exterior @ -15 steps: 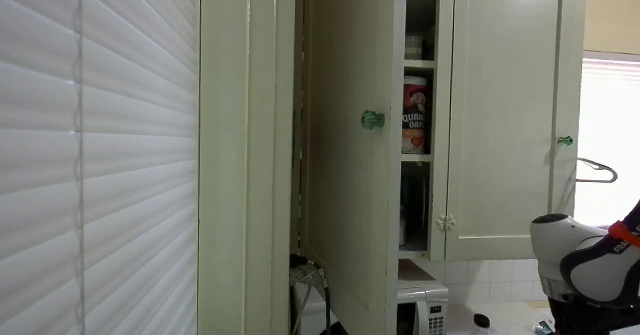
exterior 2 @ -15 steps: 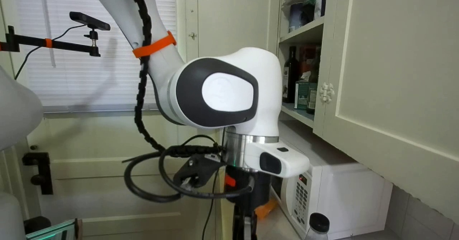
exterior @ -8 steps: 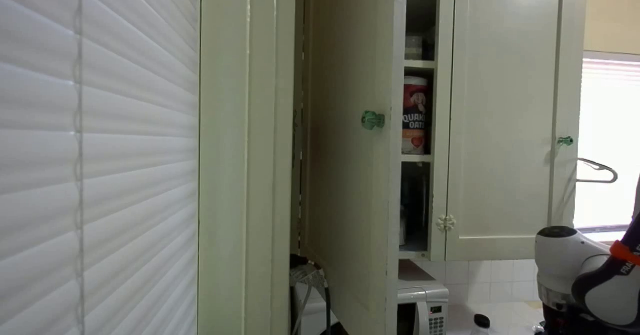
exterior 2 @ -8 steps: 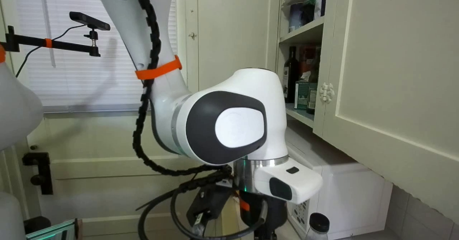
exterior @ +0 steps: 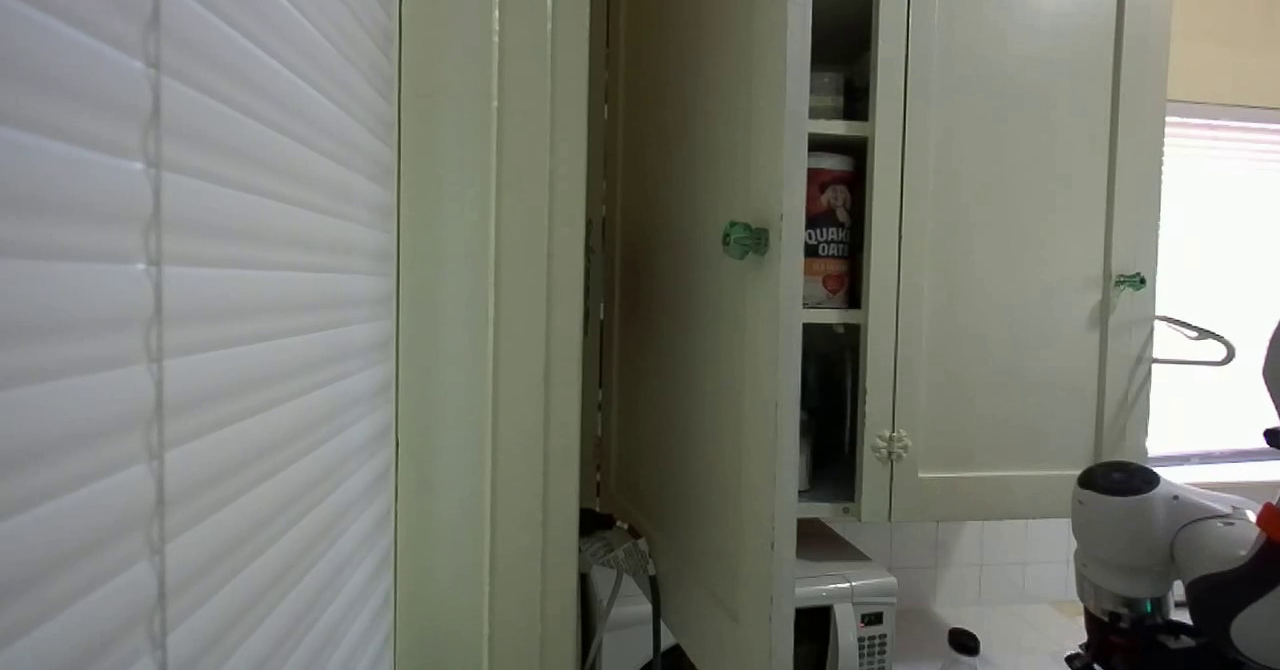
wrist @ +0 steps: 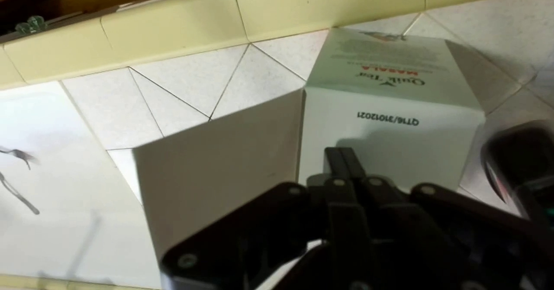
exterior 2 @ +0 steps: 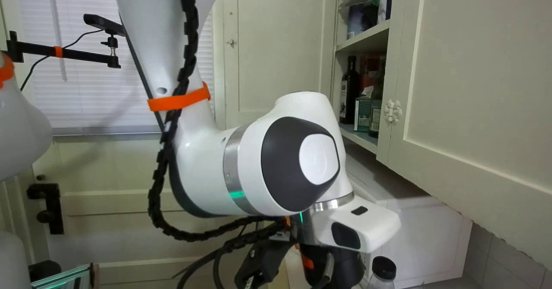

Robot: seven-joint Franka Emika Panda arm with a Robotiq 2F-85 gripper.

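Gripper (wrist: 344, 158), fingers (wrist: 332, 162) together, was over the Quik Tea box (wrist: 391, 97) on the tiled counter (wrist: 268, 75). One flap (wrist: 220, 169) stuck out; contents hidden. In an exterior view, cabinet (exterior: 882, 250) held an oats canister (exterior: 829, 230).

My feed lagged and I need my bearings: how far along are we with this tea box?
Done: the tea box sits on the tiled counter, one flap apparently folded outward. In hand: the gripper is over the box's printed white panel, jaws shut with nothing visible between them; contact is unclear. Left, I'd judge: any step that needs a hold, since the box isn't gripped.
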